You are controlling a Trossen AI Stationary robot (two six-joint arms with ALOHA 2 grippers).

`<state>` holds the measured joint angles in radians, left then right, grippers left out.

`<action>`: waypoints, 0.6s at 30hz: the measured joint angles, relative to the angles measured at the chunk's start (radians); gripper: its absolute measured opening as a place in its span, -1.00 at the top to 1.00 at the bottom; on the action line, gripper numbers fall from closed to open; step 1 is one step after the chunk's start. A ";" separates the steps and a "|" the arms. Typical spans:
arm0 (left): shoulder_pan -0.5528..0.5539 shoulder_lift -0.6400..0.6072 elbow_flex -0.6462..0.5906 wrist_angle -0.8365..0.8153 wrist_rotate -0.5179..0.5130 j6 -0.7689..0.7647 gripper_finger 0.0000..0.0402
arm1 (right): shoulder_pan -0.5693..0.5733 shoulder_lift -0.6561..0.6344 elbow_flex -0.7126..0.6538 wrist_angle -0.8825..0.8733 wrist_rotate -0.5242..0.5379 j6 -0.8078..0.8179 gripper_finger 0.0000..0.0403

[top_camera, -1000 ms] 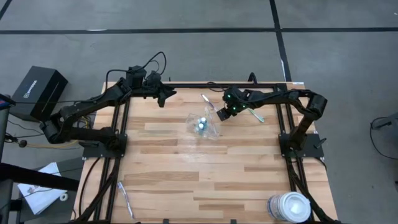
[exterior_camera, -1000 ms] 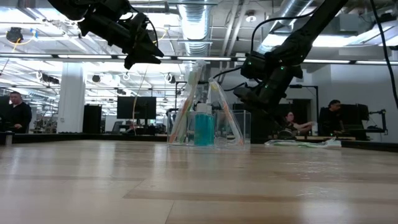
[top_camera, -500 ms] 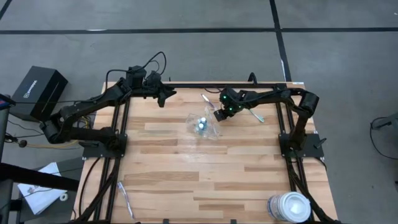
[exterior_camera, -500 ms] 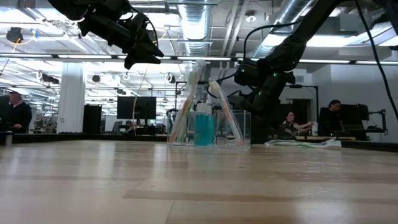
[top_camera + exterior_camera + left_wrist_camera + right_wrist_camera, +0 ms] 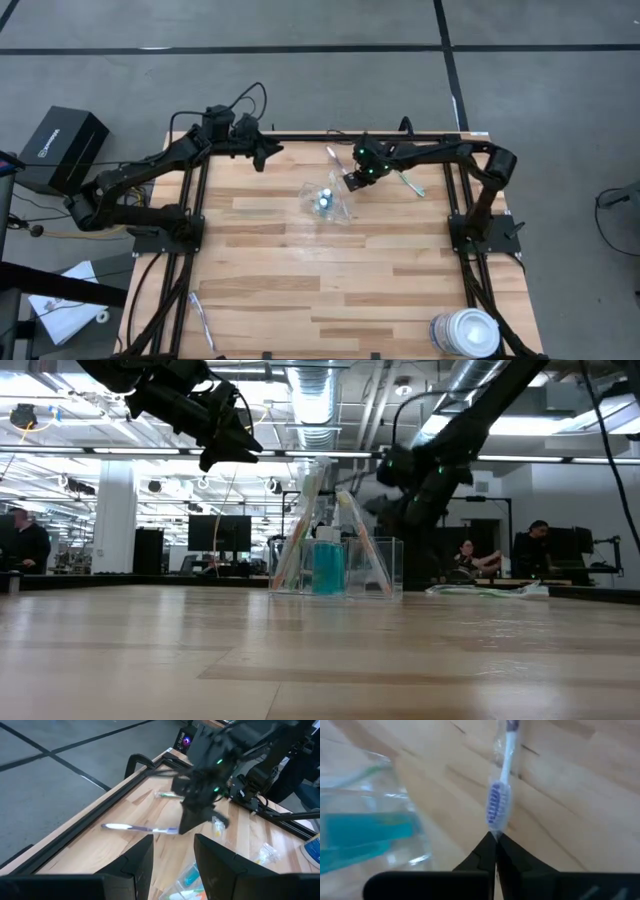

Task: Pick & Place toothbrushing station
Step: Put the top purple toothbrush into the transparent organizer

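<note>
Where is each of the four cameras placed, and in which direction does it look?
High view: above the table, looking straight down; both arms show, the clear container between them.
Low view: at table-top height, looking level into the room; both arms enter from above.
Left wrist view: past the left gripper toward the right arm.
Right wrist view: past the right gripper at a toothbrush.
All four share the clear container.

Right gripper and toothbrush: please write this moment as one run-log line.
right gripper: shut, holding toothbrush | left gripper: raised at far edge | clear container: holds teal tube
</note>
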<state>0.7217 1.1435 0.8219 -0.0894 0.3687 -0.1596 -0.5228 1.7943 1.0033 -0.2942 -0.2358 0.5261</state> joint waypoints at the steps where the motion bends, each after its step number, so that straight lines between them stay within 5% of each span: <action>1: 0.003 0.000 0.000 0.000 0.001 0.000 0.32 | 0.001 -0.022 0.007 -0.022 0.000 -0.001 1.00; 18: 0.014 0.000 0.000 0.004 -0.001 0.005 0.32 | -0.003 -0.460 0.282 -0.476 -0.061 0.079 1.00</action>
<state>0.7353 1.1435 0.8219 -0.0855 0.3679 -0.1543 -0.5259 1.3341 1.2853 -0.7697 -0.2964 0.6051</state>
